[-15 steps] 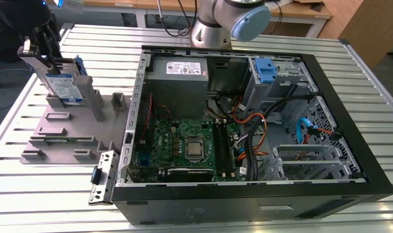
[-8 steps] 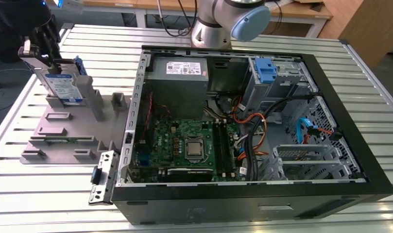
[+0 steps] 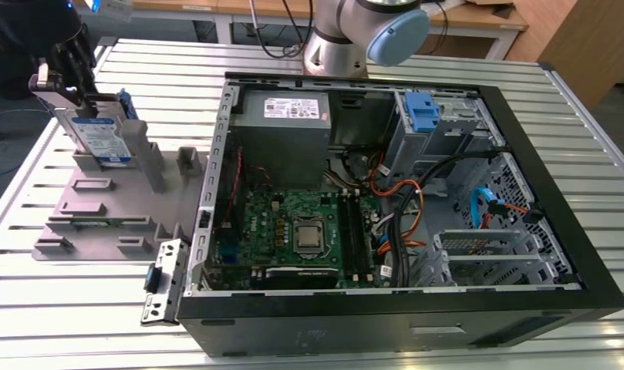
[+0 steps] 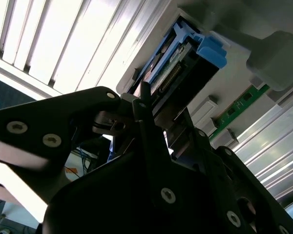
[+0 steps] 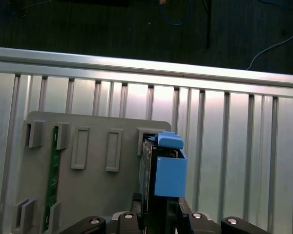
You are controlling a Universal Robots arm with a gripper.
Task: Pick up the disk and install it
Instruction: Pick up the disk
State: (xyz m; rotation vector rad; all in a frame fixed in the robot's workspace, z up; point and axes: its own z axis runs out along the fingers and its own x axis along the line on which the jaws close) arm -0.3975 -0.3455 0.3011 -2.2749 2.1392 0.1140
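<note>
Silver metal disk [image 3: 101, 139], blue plastic rails [image 5: 170, 175]

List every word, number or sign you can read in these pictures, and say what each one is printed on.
No text can be read.
Label on the disk: white and blue, print too small to read.
White sticker on the power supply: lines of print, too small to read.
Motherboard: markings too small to read.

Gripper [image 3: 73, 91] clamps the disk [image 3: 101, 137] upright among the grey fixture [image 3: 96, 212] posts. Free air above the fixture and the open case [image 3: 558, 193]. Inside, cables [image 3: 415, 189] cross beside the drive cage [image 3: 461, 123]. The blue latch [image 3: 422, 112] stands against it, and the power supply [image 3: 286, 127] is nearby.
</note>
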